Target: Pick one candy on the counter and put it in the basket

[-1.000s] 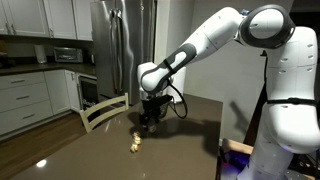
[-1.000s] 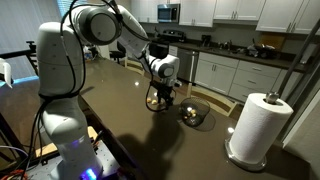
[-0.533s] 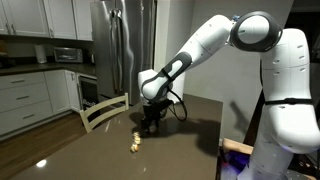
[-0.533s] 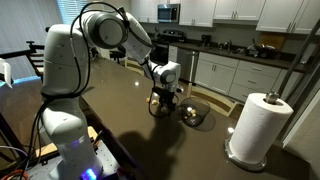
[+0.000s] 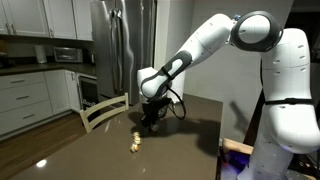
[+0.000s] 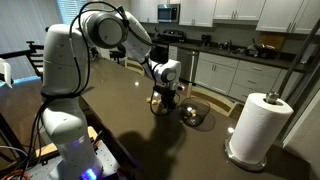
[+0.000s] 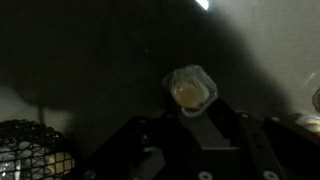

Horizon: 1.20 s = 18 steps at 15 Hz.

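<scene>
In the wrist view a candy (image 7: 190, 90) in a clear wrapper with a yellow middle lies on the glossy dark counter (image 7: 90, 60), right at the tips of my gripper (image 7: 195, 113). The dark fingers (image 7: 150, 140) reach up to the candy's lower edge; whether they clamp it is too dark to tell. The round dark basket (image 7: 28, 152) sits at the lower left of that view. In both exterior views the gripper (image 5: 150, 120) (image 6: 161, 103) is down at the counter (image 5: 185, 145) (image 6: 110, 130), next to the basket (image 6: 196, 115). Another yellow candy (image 5: 134, 142) lies nearer the counter's edge.
A paper towel roll (image 6: 256, 125) stands on the counter to the right of the basket in the second exterior view. A wooden chair (image 5: 104, 111) is pushed against the counter's far side. White cabinets (image 5: 30, 95) and a steel fridge (image 5: 120, 45) stand behind.
The arm's upper links shifted a little during the first half second while the gripper stayed low at the counter. Over the whole second the gripper came down a little and partly closed.
</scene>
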Motion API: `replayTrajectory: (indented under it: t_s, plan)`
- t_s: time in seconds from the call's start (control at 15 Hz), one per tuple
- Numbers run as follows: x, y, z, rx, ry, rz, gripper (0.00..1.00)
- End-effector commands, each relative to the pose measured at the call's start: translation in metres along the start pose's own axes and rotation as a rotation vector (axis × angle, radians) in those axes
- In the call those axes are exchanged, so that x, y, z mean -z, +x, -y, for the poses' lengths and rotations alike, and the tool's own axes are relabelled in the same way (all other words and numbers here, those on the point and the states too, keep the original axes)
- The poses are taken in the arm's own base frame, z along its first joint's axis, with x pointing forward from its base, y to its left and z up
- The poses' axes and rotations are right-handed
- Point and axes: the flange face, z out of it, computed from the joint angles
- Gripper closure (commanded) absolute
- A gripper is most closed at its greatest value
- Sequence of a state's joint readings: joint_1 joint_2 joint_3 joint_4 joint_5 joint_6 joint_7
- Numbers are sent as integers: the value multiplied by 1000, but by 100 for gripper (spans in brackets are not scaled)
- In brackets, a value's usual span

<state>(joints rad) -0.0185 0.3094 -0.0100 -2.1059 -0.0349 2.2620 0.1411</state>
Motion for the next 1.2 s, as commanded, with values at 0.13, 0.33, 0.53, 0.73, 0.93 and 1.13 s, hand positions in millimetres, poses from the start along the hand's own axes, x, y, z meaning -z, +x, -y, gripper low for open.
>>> replayTrajectory:
  t_s: [0.13,0.33,0.53,0.73,0.93,1.13]
  plan:
    - [2,-1,1,1,-22,11,56]
    - [-2,-2,-1,-17,-22,46,54]
    - [-3,-5,-6,-34,-21,87,36]
    - [-4,-13,-7,-40,-16,151,16]
    - [0,-22,-4,-35,-12,193,1]
    - [2,-26,-1,-31,-10,219,0]
